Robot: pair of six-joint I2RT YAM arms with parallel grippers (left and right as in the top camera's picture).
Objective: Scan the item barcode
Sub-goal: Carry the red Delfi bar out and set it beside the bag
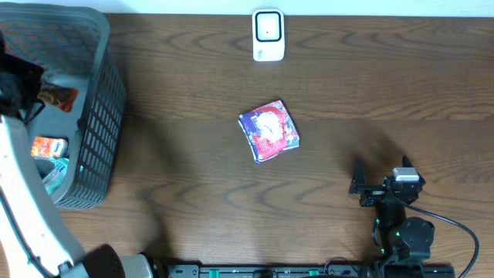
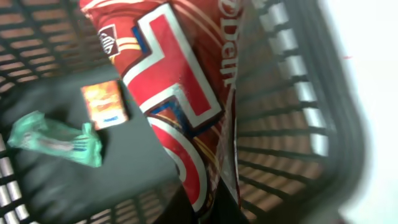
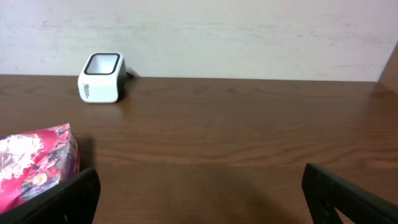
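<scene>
The desk (image 1: 370,93) carried all items. The slatted grey basket (image 1: 100,116) stood at its 9 to 10 o'clock edge and served as the stock bin, which explains why the left arm reached into it.

In the left wrist view, the left pincer (image 2: 208,210) was closed on the upper end of the red snack bag (image 2: 180,99). The bag hung inside the basket, above the floor, so the step in hand was judged to be the pick. No barcode was visible on the face shown.

The right pincer (image 3: 202,196) rested fully open and empty at 5 o'clock, well apart from the work, probably parked.

A red-and-blue packet (image 1: 268,131) lay flat at desk centre. The barcode scanner (image 1: 268,35) stood at 12 o'clock, window facing the arms, so an item could be presented to it.

An orange packet (image 2: 106,104) and a green packet (image 2: 59,138) lay on the basket floor.
</scene>
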